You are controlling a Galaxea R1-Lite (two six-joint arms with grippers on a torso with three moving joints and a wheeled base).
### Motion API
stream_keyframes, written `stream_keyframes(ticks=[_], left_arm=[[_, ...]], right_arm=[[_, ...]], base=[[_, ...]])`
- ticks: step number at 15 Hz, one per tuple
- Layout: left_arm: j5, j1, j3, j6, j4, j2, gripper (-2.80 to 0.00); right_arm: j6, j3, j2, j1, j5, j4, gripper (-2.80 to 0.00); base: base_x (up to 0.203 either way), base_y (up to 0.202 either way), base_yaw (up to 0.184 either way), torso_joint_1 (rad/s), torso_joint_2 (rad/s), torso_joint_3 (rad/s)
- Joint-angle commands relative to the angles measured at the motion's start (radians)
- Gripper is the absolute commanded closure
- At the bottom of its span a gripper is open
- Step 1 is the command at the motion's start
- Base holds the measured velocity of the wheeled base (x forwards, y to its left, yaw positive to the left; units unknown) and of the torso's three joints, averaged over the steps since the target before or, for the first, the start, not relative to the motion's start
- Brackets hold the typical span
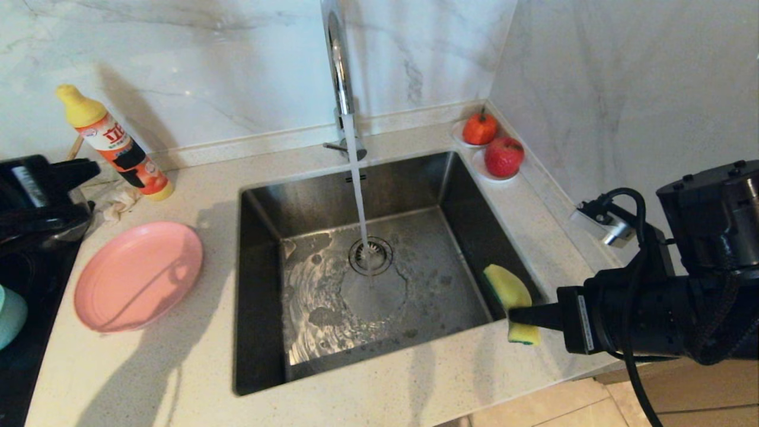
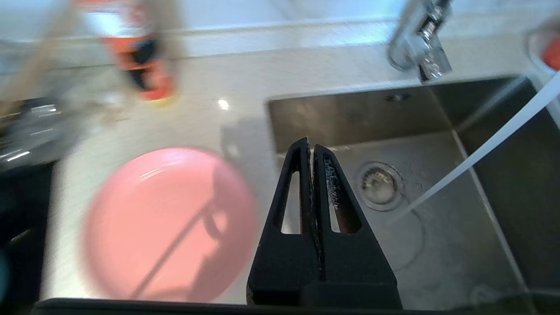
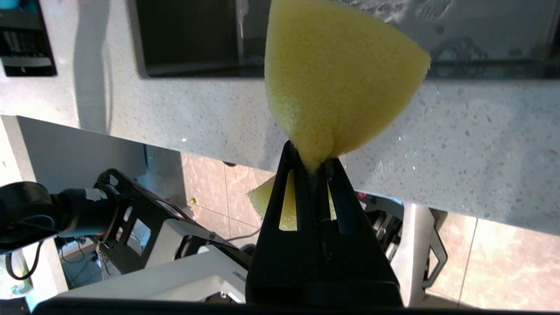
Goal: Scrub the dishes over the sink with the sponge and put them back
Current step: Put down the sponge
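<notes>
The pink plate (image 1: 137,276) lies flat on the counter left of the sink (image 1: 442,284), and the left wrist view shows this plate (image 2: 170,223) too. A sliver of the teal-blue bowl (image 1: 9,314) shows at the far left edge. Water runs from the chrome tap (image 1: 338,65) onto the drain. My right gripper (image 1: 525,317) is shut on the yellow sponge (image 1: 510,290) at the sink's near right corner, and the sponge (image 3: 337,74) bulges beyond the gripper (image 3: 313,159). My left gripper (image 2: 311,146) is shut on nothing, hovering between plate and basin (image 2: 437,245).
An orange detergent bottle (image 1: 115,142) leans at the back left beside a crumpled cloth (image 1: 121,204). A black appliance (image 1: 35,201) fills the left edge. Two red fruits (image 1: 503,157) sit on small dishes at the back right corner. Walls close in behind and on the right.
</notes>
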Motion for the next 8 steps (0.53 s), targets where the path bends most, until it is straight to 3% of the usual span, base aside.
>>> stream_keyframes(ticks=[1, 5, 8], left_arm=[[0.024, 0.0, 0.091, -0.001, 0.042, -0.25, 0.0], [0.164, 0.026, 0.239, -0.006, 0.262, -0.538, 0.0], [0.199, 0.144, 0.414, -0.004, 0.309, -0.691, 0.0]], right_arm=[[0.002, 0.012, -0.002, -0.001, 0.001, 0.001, 0.0], [0.003, 0.04, -0.011, -0.001, 0.001, 0.001, 0.0], [0.003, 0.04, -0.002, -0.001, -0.001, 0.001, 0.0]], base=[[0.0, 0.0, 0.0, 0.0, 0.0, 0.0], [0.0, 0.0, 0.0, 0.0, 0.0, 0.0], [0.0, 0.0, 0.0, 0.0, 0.0, 0.0]])
